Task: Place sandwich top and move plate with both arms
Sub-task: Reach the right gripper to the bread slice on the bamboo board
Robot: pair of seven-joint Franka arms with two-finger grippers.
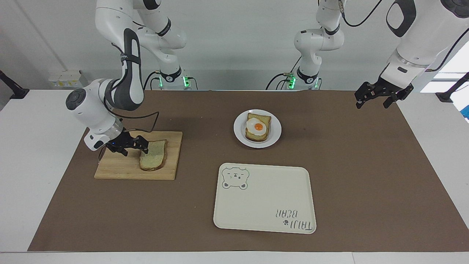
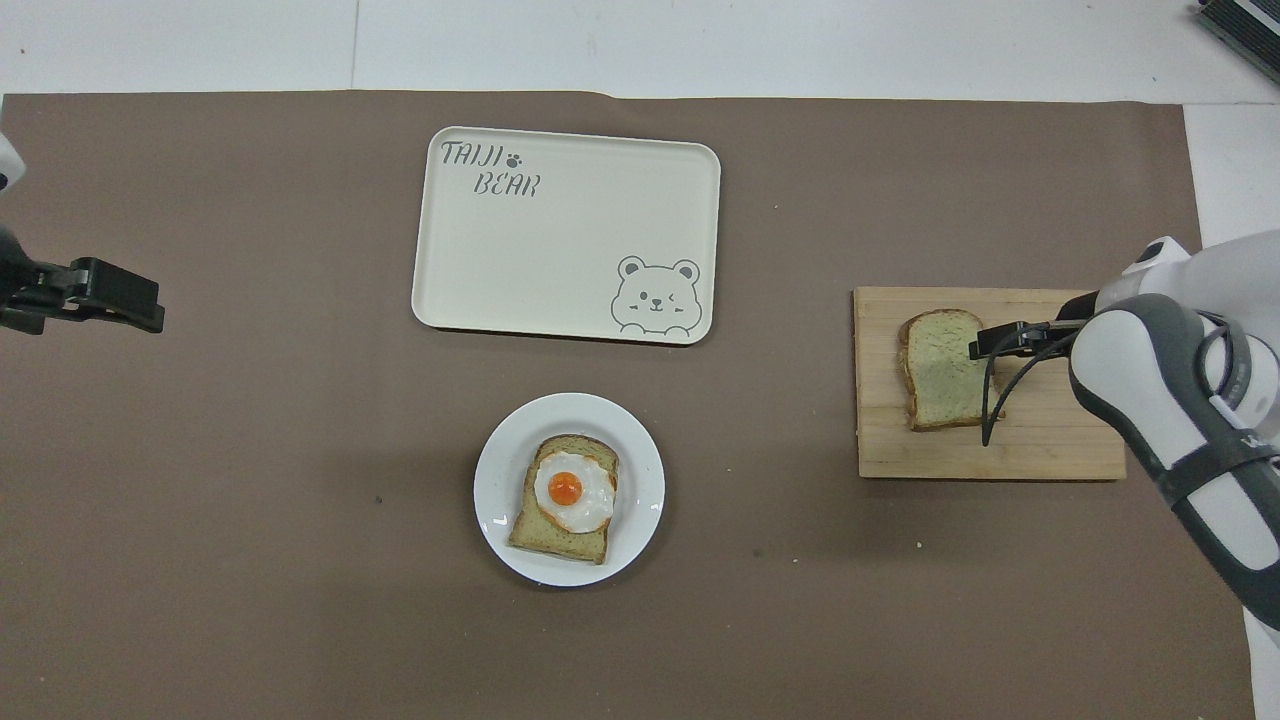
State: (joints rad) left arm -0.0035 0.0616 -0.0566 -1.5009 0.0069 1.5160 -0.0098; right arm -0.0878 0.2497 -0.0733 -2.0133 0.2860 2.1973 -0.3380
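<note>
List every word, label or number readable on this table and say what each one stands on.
"TAIJI BEAR", with a small paw print after "TAIJI": printed in grey in one corner of the cream tray, whose diagonal corner carries a bear drawing.
Nothing readable shows on the plate, the cutting board or the arms.

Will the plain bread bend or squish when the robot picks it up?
Probably a little. The sandwich top is a thin, flat slice lying on the cutting board, so held by one edge it may droop. It looks soft and light, so the right gripper, low at its edge, could dent it.
</note>
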